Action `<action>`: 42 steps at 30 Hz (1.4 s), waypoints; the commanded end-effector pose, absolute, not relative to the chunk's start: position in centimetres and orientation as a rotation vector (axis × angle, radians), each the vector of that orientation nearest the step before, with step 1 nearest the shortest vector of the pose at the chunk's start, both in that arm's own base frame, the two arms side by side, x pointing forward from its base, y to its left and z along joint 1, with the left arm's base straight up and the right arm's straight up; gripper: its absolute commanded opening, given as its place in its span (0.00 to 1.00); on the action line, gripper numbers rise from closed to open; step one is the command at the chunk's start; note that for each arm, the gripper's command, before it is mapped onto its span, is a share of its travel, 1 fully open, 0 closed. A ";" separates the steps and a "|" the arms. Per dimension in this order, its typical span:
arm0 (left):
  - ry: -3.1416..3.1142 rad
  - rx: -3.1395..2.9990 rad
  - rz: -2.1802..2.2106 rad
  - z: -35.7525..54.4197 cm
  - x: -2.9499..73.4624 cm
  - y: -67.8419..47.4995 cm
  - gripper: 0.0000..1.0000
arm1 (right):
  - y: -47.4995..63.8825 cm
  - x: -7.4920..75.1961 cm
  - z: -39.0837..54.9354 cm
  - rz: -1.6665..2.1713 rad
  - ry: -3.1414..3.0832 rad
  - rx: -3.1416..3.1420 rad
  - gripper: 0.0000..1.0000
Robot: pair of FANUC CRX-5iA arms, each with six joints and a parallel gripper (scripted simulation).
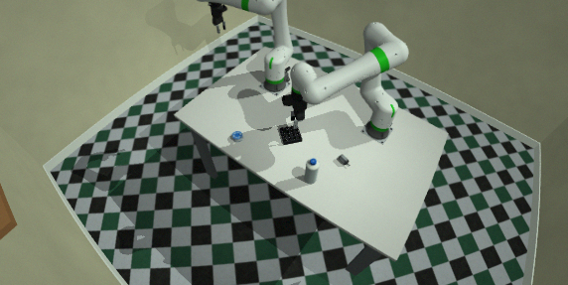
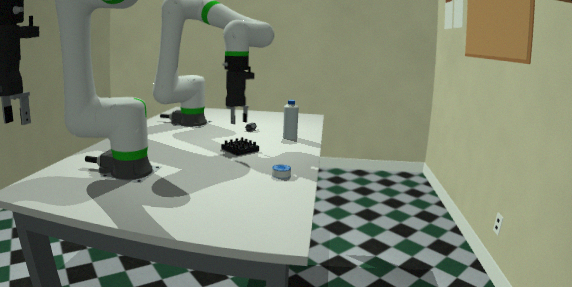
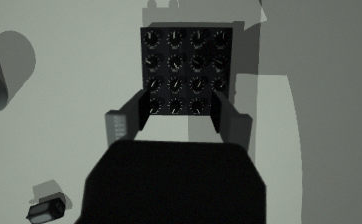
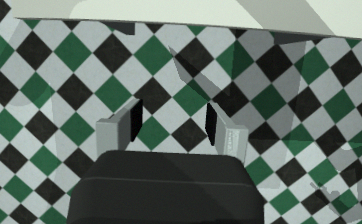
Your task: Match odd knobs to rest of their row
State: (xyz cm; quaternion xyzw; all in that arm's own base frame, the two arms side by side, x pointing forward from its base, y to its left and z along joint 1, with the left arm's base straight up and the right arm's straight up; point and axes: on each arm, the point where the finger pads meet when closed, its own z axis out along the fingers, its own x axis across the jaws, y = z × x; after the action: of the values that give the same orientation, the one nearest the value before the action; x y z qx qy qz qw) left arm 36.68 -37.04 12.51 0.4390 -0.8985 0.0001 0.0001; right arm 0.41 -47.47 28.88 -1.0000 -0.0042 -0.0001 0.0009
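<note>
The black knob box (image 1: pixel 290 136) (image 2: pixel 240 151) (image 3: pixel 163 73) lies on the table. In the left wrist view it shows four rows of four knobs. In the top row the pointers look roughly upward. In the second row, the second knob (image 3: pixel 175 62) points down-right and the others up-left. The third row's pointers look alike, slanted. In the bottom row the third knob (image 3: pixel 196 105) slants down-right, the first two down-left; the fourth is hidden by a finger. My left gripper (image 1: pixel 296 123) (image 2: pixel 239 116) (image 3: pixel 180 103) is open above the box. My right gripper (image 1: pixel 220 30) (image 2: pixel 16 110) (image 4: pixel 174 114) is open, far off, beyond the table edge.
A white bottle (image 1: pixel 311 173) (image 2: pixel 290 124) with a blue cap stands near the table's long edge. A small dark object (image 1: pixel 343 159) (image 2: pixel 251 127) (image 3: pixel 46 210) lies near it. A round blue-topped tin (image 1: pixel 237 136) (image 2: pixel 281 172) is on the box's other side.
</note>
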 end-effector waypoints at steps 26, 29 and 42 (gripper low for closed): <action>-2.823 1.379 0.003 12.6 36.7 -37.1 1.00 | -47.5 0.4 29.0 0.000 -0.013 -3.142 1.00; -2.823 1.379 0.003 12.6 36.6 -37.0 1.00 | -47.5 0.4 29.0 0.000 -0.013 -3.142 1.00; -2.823 1.380 0.002 12.6 35.5 -36.2 1.00 | -47.5 0.4 29.0 0.000 -0.013 -3.142 1.00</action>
State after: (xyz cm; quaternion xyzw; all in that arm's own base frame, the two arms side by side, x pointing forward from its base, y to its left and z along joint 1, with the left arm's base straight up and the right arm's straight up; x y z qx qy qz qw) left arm 35.86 -36.44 12.51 0.4390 -0.8985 -0.0003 0.0001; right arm 0.41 -47.47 28.88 -1.0000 -0.0042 -0.0001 0.0009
